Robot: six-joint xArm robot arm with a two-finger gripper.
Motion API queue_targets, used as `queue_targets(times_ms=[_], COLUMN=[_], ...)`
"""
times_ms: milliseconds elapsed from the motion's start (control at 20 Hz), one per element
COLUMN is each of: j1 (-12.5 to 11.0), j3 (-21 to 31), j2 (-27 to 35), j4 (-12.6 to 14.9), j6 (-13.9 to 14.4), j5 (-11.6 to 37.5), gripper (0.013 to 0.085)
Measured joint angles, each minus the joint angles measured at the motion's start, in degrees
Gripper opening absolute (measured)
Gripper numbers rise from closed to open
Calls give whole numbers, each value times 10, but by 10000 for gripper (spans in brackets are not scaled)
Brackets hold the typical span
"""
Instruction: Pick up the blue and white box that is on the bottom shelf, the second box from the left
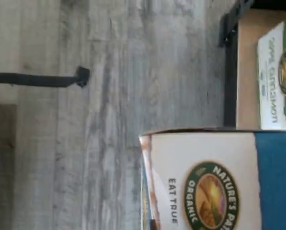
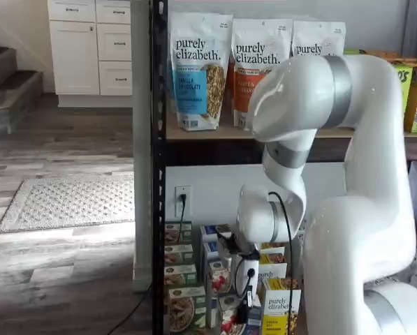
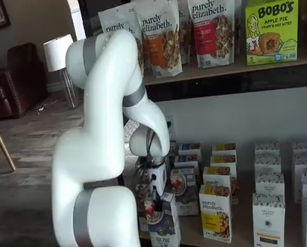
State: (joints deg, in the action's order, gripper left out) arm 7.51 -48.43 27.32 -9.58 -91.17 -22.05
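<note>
Lying far left: a pale woven rug [image 2: 68, 202] on the grey wood-plank floor [image 2: 54, 279], well apart from the rack.
Rack edge: a black metal upright post [image 2: 158, 174] with tall "purely elizabeth" granola bags [image 2: 200, 70] on the tan board tier above.
Bottom shelf [image 3: 240, 234]: the lowest tier, with rows of small upright cereal boxes in both shelf views.
Leftmost row: green-fronted cardboard boxes [image 2: 182, 307] standing one behind another, just beside the post.
Task's box: the blue and white cardboard box [image 3: 162, 226] sits directly under the fingers, next row right of the green ones and forward of its neighbours. Whether its base touches the shelf cannot be told.
Claw: the white-bodied two-finger gripper [image 3: 154, 198] points down, its black fingers drawn together on the top of the blue and white cardboard box. The contact is partly hidden, so the grip looks likely rather than plain.
Wrist view: the same box [image 1: 219, 182] fills the lower right of the frame close up, white band with a round "Nature's Path Organic" logo. A green-fronted box [image 1: 277, 76] is beyond it.
Right neighbours: yellow "purely elizabeth" boxes [image 3: 215, 218], then white boxes [image 3: 268, 216] farther right.
Arm: the glossy white robot arm [image 2: 362, 230] bends down in front of the shelves.
</note>
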Motion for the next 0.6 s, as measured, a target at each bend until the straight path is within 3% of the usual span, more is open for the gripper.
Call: queue_targets(times_ms=[600], j1=[42], j3=[137], j2=[-194], j4=[20], j6=[65], j5=[-44], gripper=[450])
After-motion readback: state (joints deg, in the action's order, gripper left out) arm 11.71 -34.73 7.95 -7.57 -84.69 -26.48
